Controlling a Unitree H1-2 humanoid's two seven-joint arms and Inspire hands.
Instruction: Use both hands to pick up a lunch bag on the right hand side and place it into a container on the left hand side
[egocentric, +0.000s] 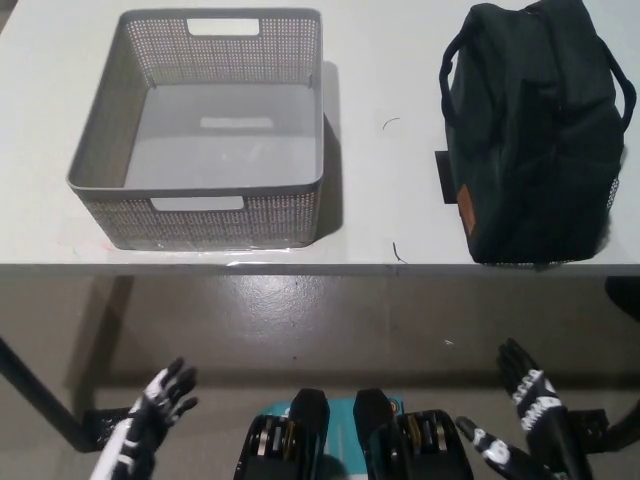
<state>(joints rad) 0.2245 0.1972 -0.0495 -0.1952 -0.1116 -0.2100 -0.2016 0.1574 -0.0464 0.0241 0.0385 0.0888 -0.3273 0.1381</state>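
- Two things sit on the table (380, 170): a basket (200, 215) at the upper left of the frame and a bag (530, 140) at the upper right, well apart from each other.
- One small tan tag (466, 210) shows on the bag's near left corner; any writing on it is too small to read.
- No other readable writing shows on either thing.
- Table is pale grey-white and matte, with a couple of thin dark marks (396, 252) near its front edge between basket and bag.
- Below the table edge, across the lower half of the frame, lies a grey-brown floor (330, 320); a dark table leg (35, 395) slants through the lower left.
- Basket is grey, square, with perforated walls and slot handles in its near and far sides; its inside holds nothing.
- Bag is dark green-black, soft and boxy, with loop handles at its left and right ends; it rests on the table close to the front edge, and a dark flat patch (441, 175) shows beside its left side.
- Left hand (160, 400) hangs at the lower left, in front of the table, fingers spread wide, holding nothing.
- Right hand (525, 405) hangs at the lower right, also in front of the table, fingers apart and holding nothing.
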